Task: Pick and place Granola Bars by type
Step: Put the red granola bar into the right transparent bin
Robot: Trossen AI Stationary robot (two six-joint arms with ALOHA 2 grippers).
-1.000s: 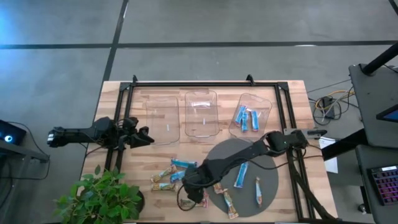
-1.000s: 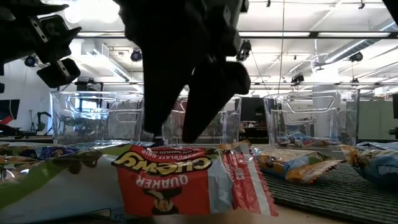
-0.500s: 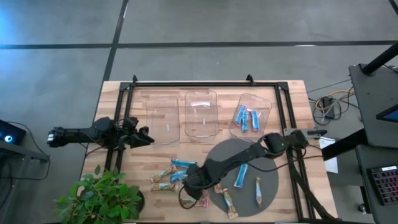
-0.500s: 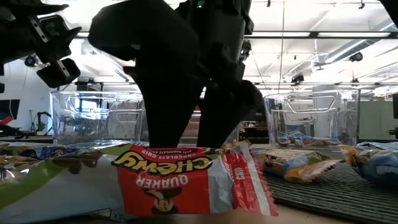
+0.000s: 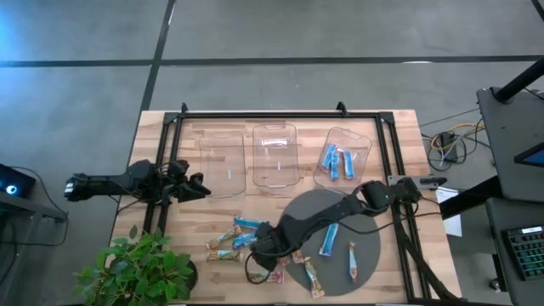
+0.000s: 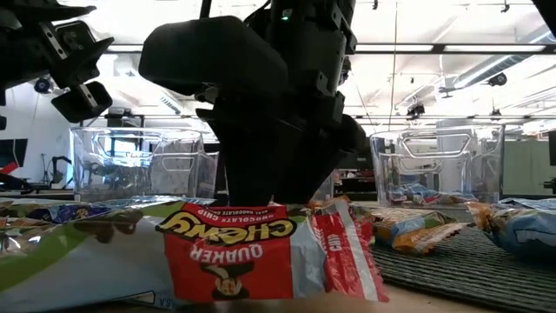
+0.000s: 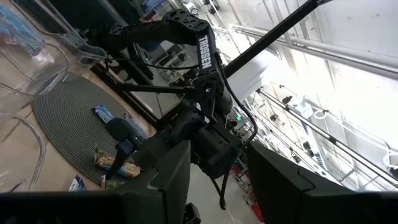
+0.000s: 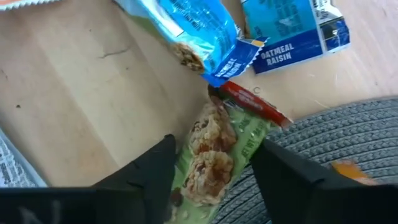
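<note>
My right gripper (image 5: 262, 251) is low over the table's near side, at the left rim of the round grey mat (image 5: 374, 228). It is open, and in the right wrist view (image 8: 217, 180) its fingers stand on either side of a green-wrapped granola bar (image 8: 214, 155) with a red end. That bar lies flat on the wood at the mat's edge. Two blue bars (image 8: 199, 31) (image 8: 292, 31) lie just beyond it. More bars lie loose on the wood (image 5: 225, 240) and on the mat (image 5: 330, 240). A red-printed bar (image 6: 252, 248) fills the low view's foreground. My left gripper (image 5: 197, 189) waits open at the table's left side. My right gripper's fingers (image 8: 158, 171) stand close along both long sides of the green bar, coming from above and pointing down. I cannot tell whether they touch the wrapper. The bar lies flat on the table.
Three clear plastic trays stand in a row at the far side: left (image 5: 223, 163), middle (image 5: 274, 155), and right (image 5: 355, 146), which holds blue bars (image 5: 338, 161). A black frame rail runs round the work area. A potted plant (image 5: 144, 268) stands at the near left corner.
My right gripper has come down toward the table, over the bars by the mat's left rim. In the low view its open fingers were clear above the table a second ago and now sit low behind the red-printed bar. The left arm has kept still.
</note>
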